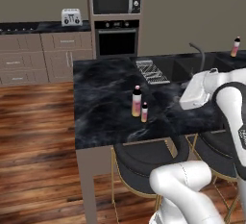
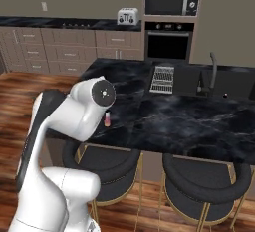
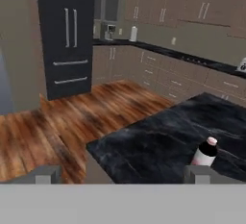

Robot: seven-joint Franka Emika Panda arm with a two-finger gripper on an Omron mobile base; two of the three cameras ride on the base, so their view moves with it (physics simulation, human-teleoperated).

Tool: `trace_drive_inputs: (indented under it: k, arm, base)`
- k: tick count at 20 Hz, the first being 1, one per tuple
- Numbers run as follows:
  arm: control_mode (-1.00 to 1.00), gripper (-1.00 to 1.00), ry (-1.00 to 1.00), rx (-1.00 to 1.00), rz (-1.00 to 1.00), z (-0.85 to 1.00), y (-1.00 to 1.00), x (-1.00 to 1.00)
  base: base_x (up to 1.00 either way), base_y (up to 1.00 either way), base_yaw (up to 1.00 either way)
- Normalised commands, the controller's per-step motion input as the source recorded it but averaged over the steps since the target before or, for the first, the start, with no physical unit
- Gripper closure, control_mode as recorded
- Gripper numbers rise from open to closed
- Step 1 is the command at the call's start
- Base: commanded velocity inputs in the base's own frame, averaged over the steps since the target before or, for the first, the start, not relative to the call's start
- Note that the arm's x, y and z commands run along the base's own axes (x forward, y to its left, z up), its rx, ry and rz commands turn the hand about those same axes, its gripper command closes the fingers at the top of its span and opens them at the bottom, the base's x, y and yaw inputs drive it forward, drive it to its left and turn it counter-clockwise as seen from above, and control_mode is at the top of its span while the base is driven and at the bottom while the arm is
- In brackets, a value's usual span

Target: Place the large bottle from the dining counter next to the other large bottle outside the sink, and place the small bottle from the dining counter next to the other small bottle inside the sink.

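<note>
Round black stool (image 1: 144,163), glossy veined dining counter (image 1: 103,103) — slim large bottle (image 1: 137,101), small bottle (image 1: 144,112)

Occlusions and cut-offs at the glossy black marble-look dining counter (image 1: 105,107).
White arm hides the large pink-and-cream bottle (image 3: 205,154) in right base view; the hand view's bottom band cuts off its base; labels too small to read.

both base views look down over the desk (image 1: 105,117) from behind (sharing it); hand view skims its corner.
</note>
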Motion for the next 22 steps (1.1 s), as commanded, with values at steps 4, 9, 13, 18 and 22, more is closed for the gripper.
trace_drive_inputs:
  k: [4,9,13,18,22]
  arm:
    - [-1.00,-1.00,-0.09,0.00,0.34,0.00,-0.08,0.16]
    - [-1.00,-1.00,-0.16,0.00,0.31,0.00,-0.13,0.13]
    - [-1.00,-1.00,-0.18,0.00,0.29,0.00,-0.13,0.13]
    - [-1.00,-1.00,-0.13,0.00,0.26,-0.04,-0.13,0.11]
    - [-1.00,-1.00,-0.07,0.00,0.20,-0.12,-0.11,0.09]
  base:
    - [0.00,0.00,0.00]
    - [0.00,0.00,0.00]
    - [0.00,0.00,0.00]
    - [0.00,0.00,0.00]
    - [0.00,0.00,0.00]
